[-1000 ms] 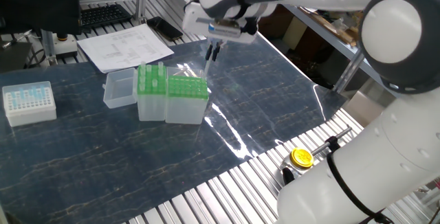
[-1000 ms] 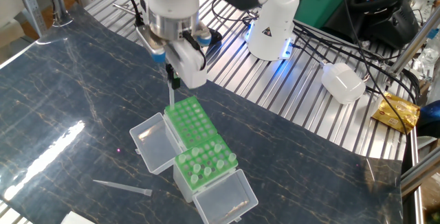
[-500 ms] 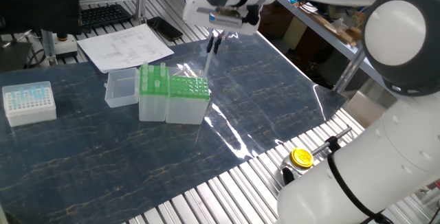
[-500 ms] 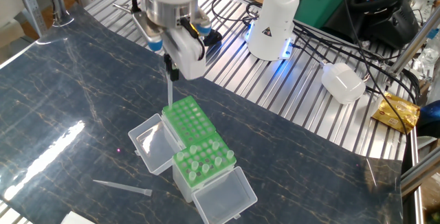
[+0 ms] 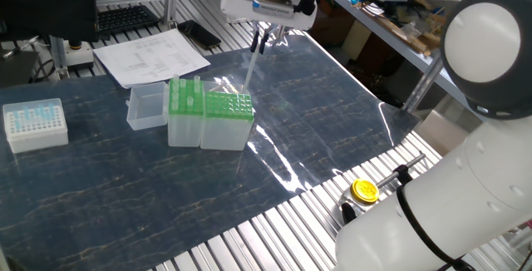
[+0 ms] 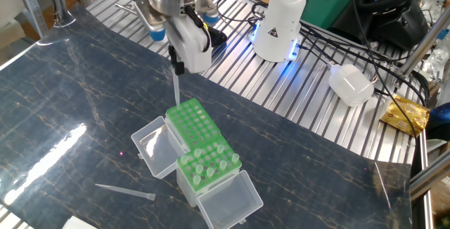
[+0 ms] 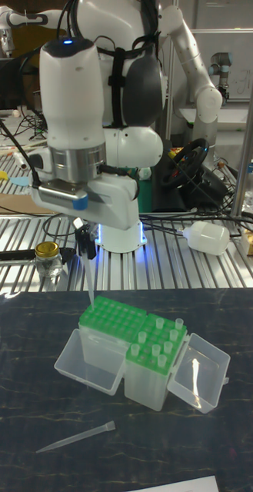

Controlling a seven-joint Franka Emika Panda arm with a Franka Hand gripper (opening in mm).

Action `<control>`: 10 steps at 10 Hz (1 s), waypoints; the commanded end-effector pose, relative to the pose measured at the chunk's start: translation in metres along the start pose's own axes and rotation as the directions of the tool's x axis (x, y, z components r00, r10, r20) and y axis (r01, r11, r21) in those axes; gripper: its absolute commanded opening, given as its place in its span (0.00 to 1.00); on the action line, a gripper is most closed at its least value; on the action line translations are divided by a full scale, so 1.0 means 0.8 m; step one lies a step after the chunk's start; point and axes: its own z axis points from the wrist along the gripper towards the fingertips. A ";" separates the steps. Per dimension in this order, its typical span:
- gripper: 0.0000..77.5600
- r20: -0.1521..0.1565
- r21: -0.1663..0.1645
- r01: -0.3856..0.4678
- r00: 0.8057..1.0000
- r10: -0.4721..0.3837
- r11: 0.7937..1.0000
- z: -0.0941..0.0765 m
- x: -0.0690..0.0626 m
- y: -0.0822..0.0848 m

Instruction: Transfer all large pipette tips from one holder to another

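Note:
My gripper (image 5: 260, 43) (image 6: 178, 64) (image 7: 85, 250) is shut on the upper end of one large pipette tip (image 5: 250, 70) (image 6: 176, 87) (image 7: 89, 281), which hangs nearly upright. Its point is just above the far edge of the wider holder with the flat green grid top (image 5: 228, 105) (image 6: 193, 120) (image 7: 111, 318). Touching that box is the narrower, taller green-topped holder (image 5: 184, 98) (image 6: 210, 163) (image 7: 160, 343), with several tips standing in it. Another large tip (image 6: 126, 191) (image 7: 76, 437) lies loose on the table.
Clear open lids (image 6: 157, 146) (image 6: 232, 201) flank the two boxes. A white box with pale-blue tips (image 5: 35, 124) sits at the table's left end, papers (image 5: 150, 55) behind it. A yellow-capped jar (image 5: 364, 190) stands on the slatted rim. The robot base (image 6: 278, 25) rises behind.
My gripper has risen straight up with the tip; the tip's point has lifted from the green grid top to just above it.

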 end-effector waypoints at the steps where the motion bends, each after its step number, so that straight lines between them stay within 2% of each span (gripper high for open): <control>1: 0.01 -0.042 -0.064 -0.116 0.993 0.114 0.991 -0.010 0.008 0.005; 2: 0.01 -0.054 -0.079 -0.147 0.988 0.143 0.986 -0.011 0.010 0.007; 4: 0.01 -0.064 -0.084 -0.185 0.982 0.180 0.979 -0.013 0.016 0.011; 5: 0.01 -0.078 -0.091 -0.246 0.968 0.239 0.965 -0.013 0.020 0.018; 10: 0.01 -0.086 -0.090 -0.355 0.934 0.348 0.931 -0.012 0.031 0.041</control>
